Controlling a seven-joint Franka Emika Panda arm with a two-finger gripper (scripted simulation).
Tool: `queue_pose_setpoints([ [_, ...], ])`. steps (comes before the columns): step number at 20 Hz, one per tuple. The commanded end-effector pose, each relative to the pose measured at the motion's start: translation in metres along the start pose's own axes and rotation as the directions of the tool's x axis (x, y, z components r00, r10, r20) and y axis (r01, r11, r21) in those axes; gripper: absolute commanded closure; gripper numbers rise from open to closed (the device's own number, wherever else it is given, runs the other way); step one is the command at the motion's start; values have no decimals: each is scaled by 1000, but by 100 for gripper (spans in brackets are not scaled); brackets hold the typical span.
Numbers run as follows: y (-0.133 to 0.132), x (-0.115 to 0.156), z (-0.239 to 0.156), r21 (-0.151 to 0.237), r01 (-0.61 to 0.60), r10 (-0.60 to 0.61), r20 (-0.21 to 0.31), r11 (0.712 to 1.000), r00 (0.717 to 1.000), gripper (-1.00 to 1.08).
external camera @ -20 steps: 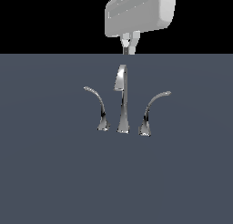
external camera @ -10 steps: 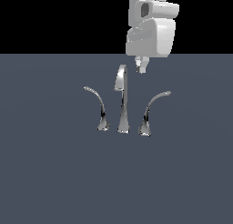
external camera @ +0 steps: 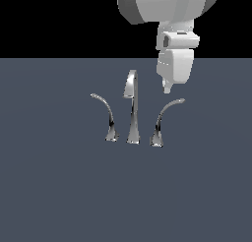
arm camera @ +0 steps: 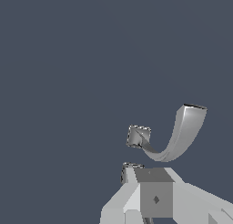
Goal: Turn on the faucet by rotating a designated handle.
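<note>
The chrome faucet stands mid-scene in the exterior view: a tall spout [external camera: 132, 108], a lever arching leftward [external camera: 105, 114], and the handle [external camera: 166, 113] arching up and rightward to a flat tip. My gripper [external camera: 167, 90] hangs to the right of the spout's top, just above and left of the handle's tip, apart from both. Its fingers look pressed together and hold nothing. In the wrist view the gripper [arm camera: 154, 175] fills the lower edge. A curved chrome piece [arm camera: 179, 136] rises from a square foot, and a second foot [arm camera: 129, 168] peeks out beside the gripper. The curved piece is the handle.
The faucet stands on a flat dark blue-grey surface [external camera: 59, 196]. The white arm body [external camera: 167, 5] hangs over the scene behind and above the faucet.
The arm has swung toward the exterior view's right and come down. The gripper went from above the spout's top to beside it, near the handle's tip. The faucet has not moved.
</note>
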State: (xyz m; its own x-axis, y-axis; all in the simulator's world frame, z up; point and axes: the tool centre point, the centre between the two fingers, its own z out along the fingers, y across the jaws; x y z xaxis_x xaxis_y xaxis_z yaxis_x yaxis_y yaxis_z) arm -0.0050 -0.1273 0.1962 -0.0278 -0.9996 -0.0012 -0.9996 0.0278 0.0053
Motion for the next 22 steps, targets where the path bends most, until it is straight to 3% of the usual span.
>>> queue_pose_setpoints([
  [1,-4,11,9,2,-58,58,-1,998,998,108],
  [8,-8,30,24,5,-153,153,-1,988,988,108],
  [16,-8,33,26,5,-166,166,-1,986,986,108],
  [22,12,38,26,5,-166,166,-1,986,986,108],
])
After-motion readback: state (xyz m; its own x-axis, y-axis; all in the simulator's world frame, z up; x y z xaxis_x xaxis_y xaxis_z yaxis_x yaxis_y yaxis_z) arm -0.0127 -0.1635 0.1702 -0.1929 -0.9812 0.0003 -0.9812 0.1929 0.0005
